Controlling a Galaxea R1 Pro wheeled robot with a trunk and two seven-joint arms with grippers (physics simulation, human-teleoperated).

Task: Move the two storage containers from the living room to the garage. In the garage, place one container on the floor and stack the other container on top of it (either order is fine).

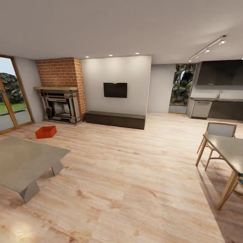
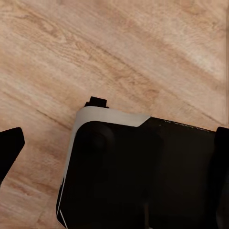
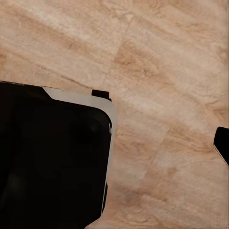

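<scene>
Beside the fireplace: one orange-red bin (image 1: 46, 131) sat on the wood floor (image 1: 128, 175), just in front of the brick fireplace (image 1: 60, 91) and toward the glass doors (image 1: 10, 98) from it. It was well apart from the robot.
Second bin: not located in these frames.
Room: living room. TV (image 1: 115, 90) hung on the wall to the kitchen side of the fireplace, with a low dark bench (image 1: 115, 119) under it.
Nearer obstacles: grey table (image 1: 25, 162) stood between the robot and the fireplace; wooden table (image 1: 229, 152) and chair (image 1: 219, 135) stood far across the room from the fireplace.
Left gripper: two dark fingertips (image 2: 10, 148) showed, one at each side edge of the frame, plank floor beyond. Opening could not be judged; nothing seen held.
Right gripper: one dark fingertip (image 3: 222, 143) at the frame edge over bare planks. Opening could not be judged; nothing seen held.
Robot body: black and white shell (image 2: 138, 171) lay beneath both wrists.
Stage, judged: approach; bin not yet reached.
Handling, judged: open, lidless, stiff plastic shell, probably light. Flared walls could slip from a squeeze.
Grasp, judged: pinch the rim of a wall, or grip opposite rims with both arms.
</scene>
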